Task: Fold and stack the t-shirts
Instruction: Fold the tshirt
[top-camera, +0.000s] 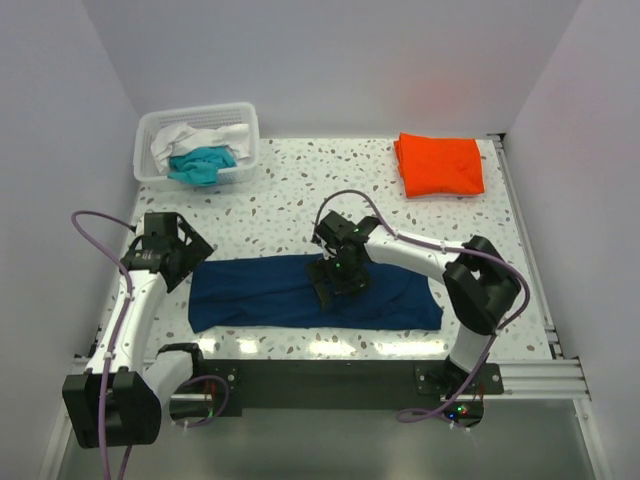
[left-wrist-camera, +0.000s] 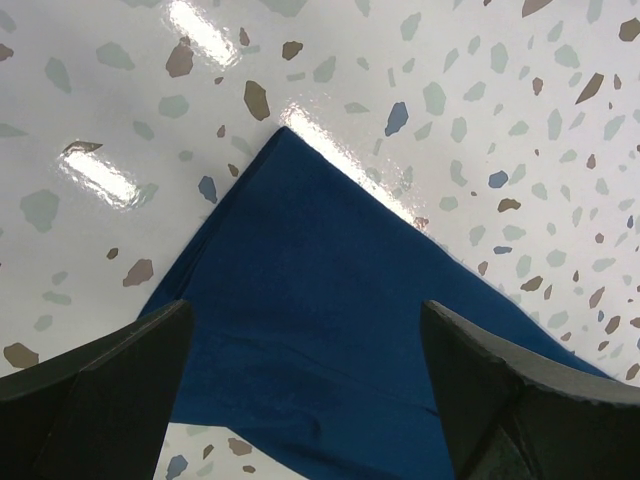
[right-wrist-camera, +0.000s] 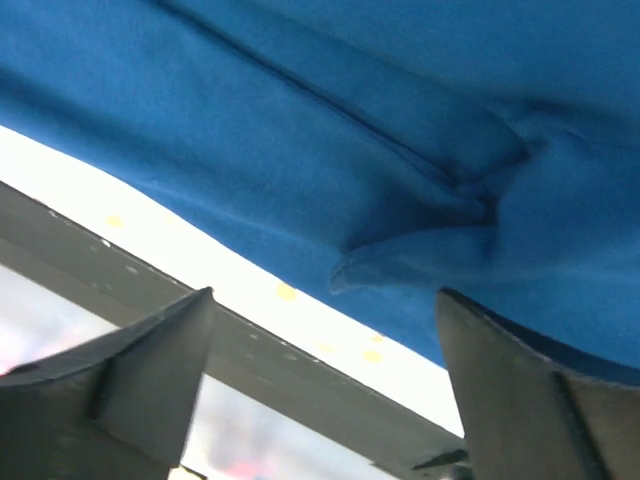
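The dark navy t-shirt (top-camera: 260, 290) lies closest to my bases, folded into a long band across the near part of the speckled table (top-camera: 290, 190). It is flat, with some wrinkles in the middle.

My left gripper (top-camera: 192, 258) hangs over the left end of this band. In the left wrist view its two fingers are spread wide and nothing is between them; under them I see one pointed corner of the navy t-shirt (left-wrist-camera: 300, 230) lying on the table (left-wrist-camera: 450, 60).

My right gripper (top-camera: 335, 280) is over the middle of the band, low above the cloth. In the right wrist view this gripper (right-wrist-camera: 325, 295) also has the fingers apart and grips nothing. The blue cloth (right-wrist-camera: 300, 120) fills most of that view and shows a small fold and some creases. I cannot tell if the fingertips touch the cloth.

Further away, at the far right corner, the bright orange t-shirt (top-camera: 440, 165) lies folded into a neat rectangle. At the far left corner stands a white slatted basket (top-camera: 248, 125). Inside it a teal t-shirt (top-camera: 203, 165) and a white t-shirt (top-camera: 180, 140) are crumpled together.
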